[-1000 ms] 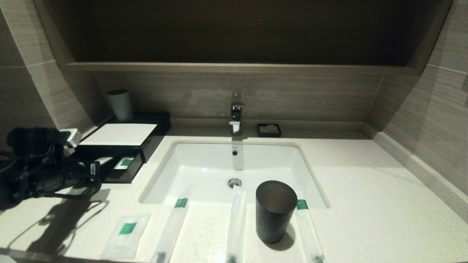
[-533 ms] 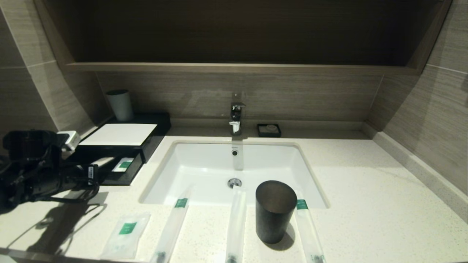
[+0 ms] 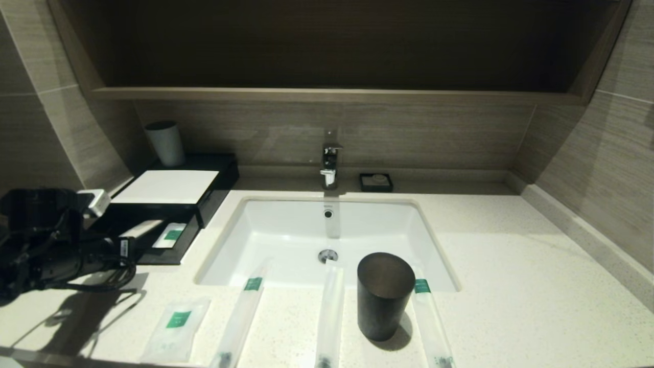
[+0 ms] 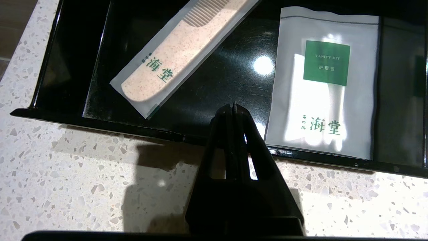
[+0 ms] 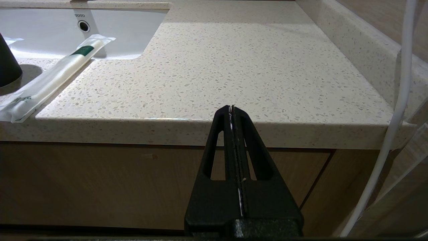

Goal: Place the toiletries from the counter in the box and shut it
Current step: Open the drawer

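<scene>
The black box point(image 3: 168, 186) with a white top stands at the counter's point(image 3: 511, 286) back left, and its drawer point(image 3: 176, 253) is pulled out. In the drawer point(image 4: 234, 77) lie a comb sachet point(image 4: 174, 57) and a flat green-labelled sachet point(image 4: 322, 83). My left gripper point(image 4: 234, 105) is shut and empty, with its tips just over the drawer's front lip. It shows at the drawer front point(image 3: 130, 248). On the counter's front lie a flat sachet point(image 3: 176, 327) and three long sachets point(image 3: 240, 317) point(image 3: 329, 312) point(image 3: 431, 322). My right gripper point(image 5: 231, 107) is shut and empty, below the counter's front edge.
A dark cup point(image 3: 384, 295) stands between two of the long sachets, at the sink's point(image 3: 286, 240) front rim. The faucet point(image 3: 329, 163), a small black soap dish point(image 3: 376, 182) and a pale cup point(image 3: 166, 144) line the back wall. A white cable point(image 5: 398, 100) hangs near the right arm.
My left arm has drawn back toward me and the drawer has slid out a little further, showing the comb sachet. The right arm has not moved.
</scene>
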